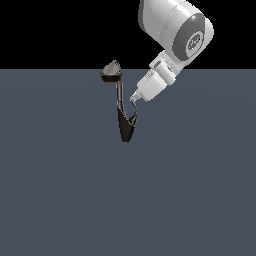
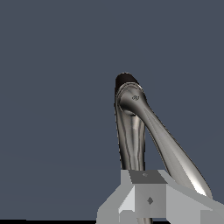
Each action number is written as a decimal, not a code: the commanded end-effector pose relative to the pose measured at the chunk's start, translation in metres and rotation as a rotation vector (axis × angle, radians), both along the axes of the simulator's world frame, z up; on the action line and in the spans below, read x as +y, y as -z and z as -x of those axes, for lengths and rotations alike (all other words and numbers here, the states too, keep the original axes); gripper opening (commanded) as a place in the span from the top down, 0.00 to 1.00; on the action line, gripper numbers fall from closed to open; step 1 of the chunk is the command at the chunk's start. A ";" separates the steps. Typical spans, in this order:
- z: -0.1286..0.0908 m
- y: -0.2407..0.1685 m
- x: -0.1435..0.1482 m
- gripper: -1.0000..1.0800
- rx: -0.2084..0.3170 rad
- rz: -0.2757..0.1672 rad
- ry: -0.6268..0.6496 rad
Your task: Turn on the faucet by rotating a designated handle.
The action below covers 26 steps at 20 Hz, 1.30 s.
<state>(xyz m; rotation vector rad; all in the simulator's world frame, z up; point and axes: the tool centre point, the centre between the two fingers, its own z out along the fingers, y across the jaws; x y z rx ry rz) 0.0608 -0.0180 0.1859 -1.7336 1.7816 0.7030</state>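
Observation:
The faucet (image 1: 125,127) stands on the floor with its dark tapered body, a thin grey stem (image 1: 119,95) and a grey cone head (image 1: 111,71). The handle (image 1: 133,118) is a thin curved grey lever on the side of the body towards the exterior view's right. My gripper (image 1: 134,99) reaches down from the upper right, its tips right at the handle's upper end. The fingers look pressed together, with nothing between them. In the wrist view the faucet (image 2: 131,98) shows as two grey limbs running from the dark body towards my fingers (image 2: 144,192).
A flat dark blue-grey floor (image 1: 60,190) lies all around the faucet. The white arm (image 1: 175,30) comes in from the upper right of the exterior view.

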 end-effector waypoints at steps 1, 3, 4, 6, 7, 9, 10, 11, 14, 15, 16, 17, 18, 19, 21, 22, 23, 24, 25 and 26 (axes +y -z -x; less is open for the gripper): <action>0.008 0.002 -0.002 1.00 0.004 -0.001 -0.001; 0.015 0.004 -0.003 1.00 0.004 -0.002 -0.003; 0.018 0.005 -0.003 1.00 0.005 -0.003 -0.003; 0.025 0.006 -0.004 1.00 0.005 -0.003 -0.005; 0.028 0.007 -0.005 1.00 0.005 -0.004 -0.005; 0.035 0.009 -0.006 1.00 0.006 -0.004 -0.007; 0.039 0.010 -0.007 1.00 0.006 -0.005 -0.007; 0.042 0.010 -0.007 1.00 0.006 -0.005 -0.008; 0.053 0.013 -0.009 1.00 0.007 -0.006 -0.010; 0.053 0.013 -0.009 1.00 0.007 -0.006 -0.010; 0.044 0.005 -0.005 1.00 -0.011 -0.004 -0.015; 0.047 0.010 -0.009 1.00 -0.009 -0.005 -0.014; 0.050 0.015 -0.014 1.00 -0.007 -0.005 -0.014; 0.053 0.020 -0.018 1.00 -0.005 -0.005 -0.013; 0.059 0.030 -0.028 1.00 -0.001 -0.006 -0.012; 0.062 0.035 -0.032 1.00 0.001 -0.006 -0.012; 0.065 0.040 -0.037 1.00 0.003 -0.006 -0.011; 0.068 0.045 -0.041 1.00 0.006 -0.006 -0.011; 0.070 0.049 -0.045 1.00 0.007 -0.006 -0.010; 0.070 0.049 -0.045 1.00 0.007 -0.006 -0.010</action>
